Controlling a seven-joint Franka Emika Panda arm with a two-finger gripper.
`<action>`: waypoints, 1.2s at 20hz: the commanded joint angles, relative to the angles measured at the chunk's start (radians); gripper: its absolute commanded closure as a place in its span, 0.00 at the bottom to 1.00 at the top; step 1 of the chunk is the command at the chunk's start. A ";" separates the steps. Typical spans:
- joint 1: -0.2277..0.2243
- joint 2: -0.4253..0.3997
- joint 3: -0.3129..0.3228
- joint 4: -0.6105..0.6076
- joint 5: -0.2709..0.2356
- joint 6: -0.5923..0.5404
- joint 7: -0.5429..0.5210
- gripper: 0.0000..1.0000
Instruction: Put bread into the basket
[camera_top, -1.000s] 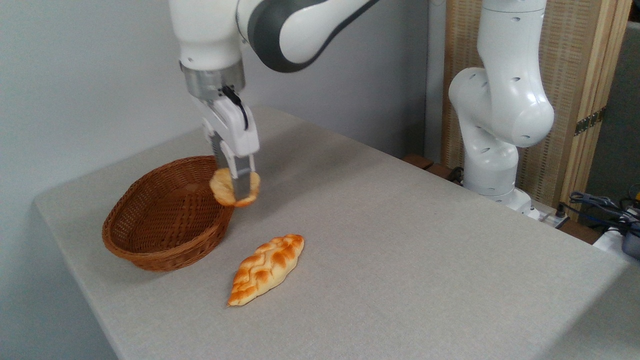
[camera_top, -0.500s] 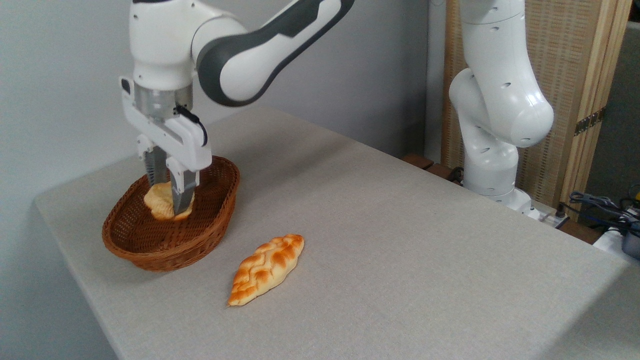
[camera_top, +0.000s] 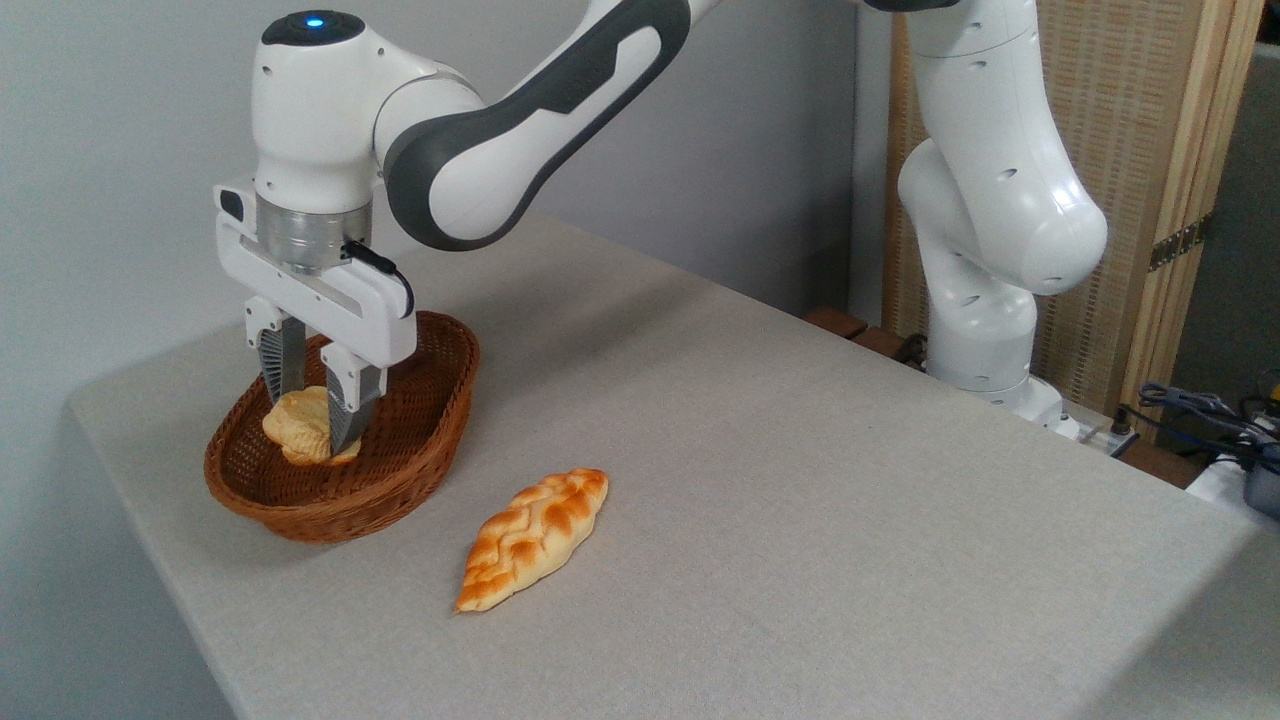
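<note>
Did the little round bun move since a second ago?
Yes. The bun went left, from beside the basket rim down inside it; the braided loaf stayed put.

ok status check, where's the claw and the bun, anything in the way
Claw open, fingers either side of the bun. Bun inside the wicker basket, apparently resting there. Braided loaf on the table beside the basket, not in the way.

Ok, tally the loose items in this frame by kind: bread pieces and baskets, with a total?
Bread pieces: 2, the round bun inside the basket between the fingers of the gripper, and the braided loaf on the table.
Baskets: 1, the wicker basket.
Total: 3
</note>
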 joint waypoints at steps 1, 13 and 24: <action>-0.001 -0.003 0.001 0.010 -0.011 0.006 -0.011 0.00; 0.015 -0.154 0.069 -0.007 0.016 -0.193 0.049 0.00; 0.016 -0.392 0.243 -0.153 0.117 -0.471 0.599 0.00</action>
